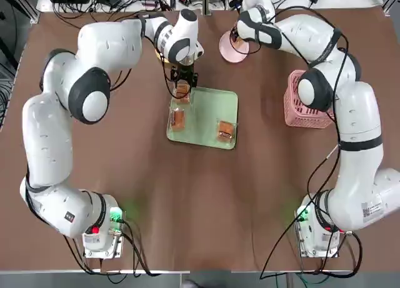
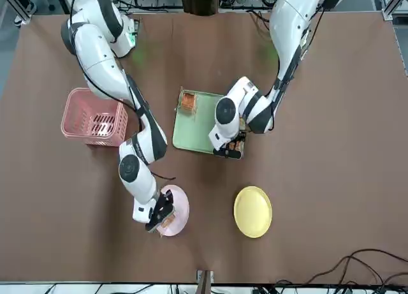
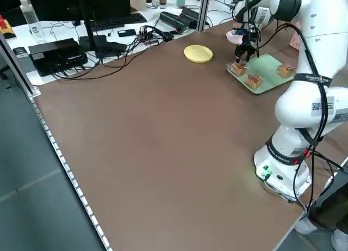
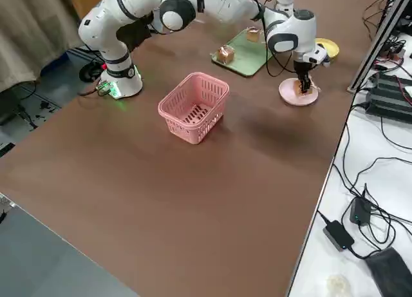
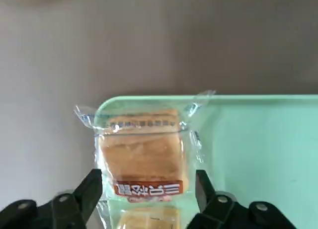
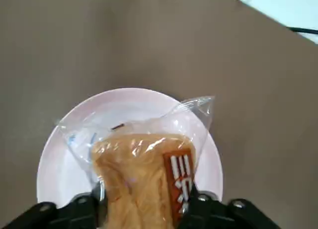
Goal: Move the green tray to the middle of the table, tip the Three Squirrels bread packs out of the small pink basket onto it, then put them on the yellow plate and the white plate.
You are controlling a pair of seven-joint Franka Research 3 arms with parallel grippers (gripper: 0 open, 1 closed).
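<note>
While both arms are stretched over the brown table (image 1: pixel 125 194), a green tray (image 1: pixel 215 107) is seen at its middle. Three bread packs are counted on the tray: one (image 1: pixel 178 119) at its left edge in the top view, one (image 1: pixel 225 130) near its right edge, and one (image 5: pixel 143 154) at the far corner nearest the yellow plate. Over that corner pack the left gripper (image 5: pixel 148 189) is hung pointing down, its fingers (image 5: pixel 89 189) spread apart on either side of the wrapper; contact cannot be made out.

Past the tray's far edge, the white plate (image 6: pixel 59 164) is reached by the right gripper (image 6: pixel 141 199). A fourth pack (image 6: pixel 144 179) is seen upright between its fingers, over the plate. Whether the pack is clamped or let go cannot be told.

Beside the white plate, well apart from it, the yellow plate (image 2: pixel 253 211) is seen bare. On the robot's right of the tray, the pink basket (image 1: pixel 303 104) is stood upright, partly hidden under the right arm in the top view.
</note>
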